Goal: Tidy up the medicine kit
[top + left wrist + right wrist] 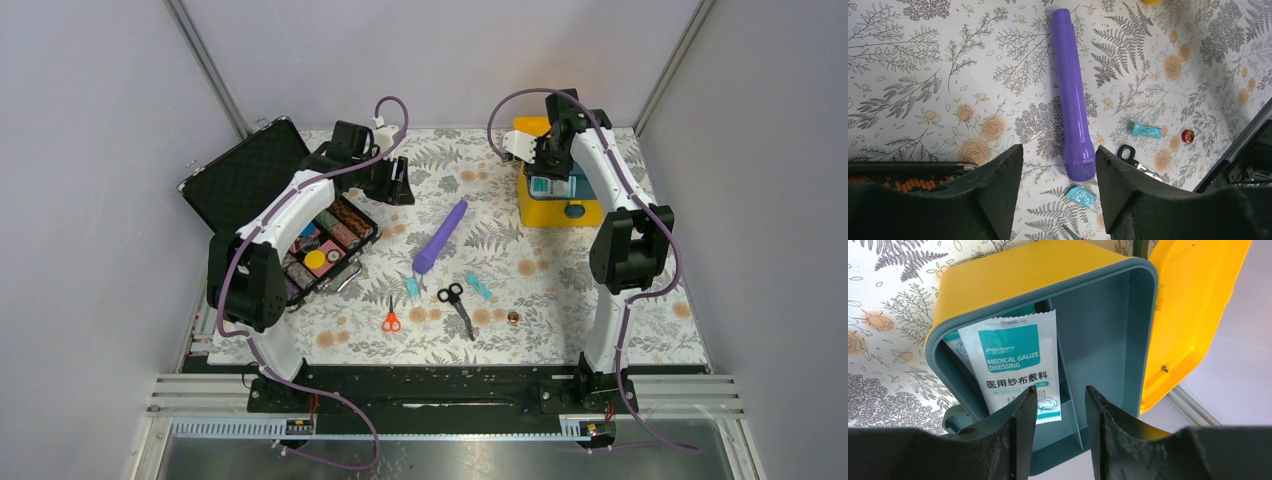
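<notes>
Medicine kit (pixel 1013 275), yellow, teal-rimmed, seemingly partitioned

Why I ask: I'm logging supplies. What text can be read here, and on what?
"MEDICAL GAUZE DRESSING": on the gauze packet inside the medicine kit.
"医用纱布敷料": same packet, just beneath.
Small brand line above these and fine print at the packet's bottom: too small to read.

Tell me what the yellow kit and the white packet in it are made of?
The kit looks like hard plastic: smooth, slightly shiny yellow walls and a moulded teal rim. The packet seems to be thin paper or plastic film, flat, matte and printed; I can't tell which.
</notes>
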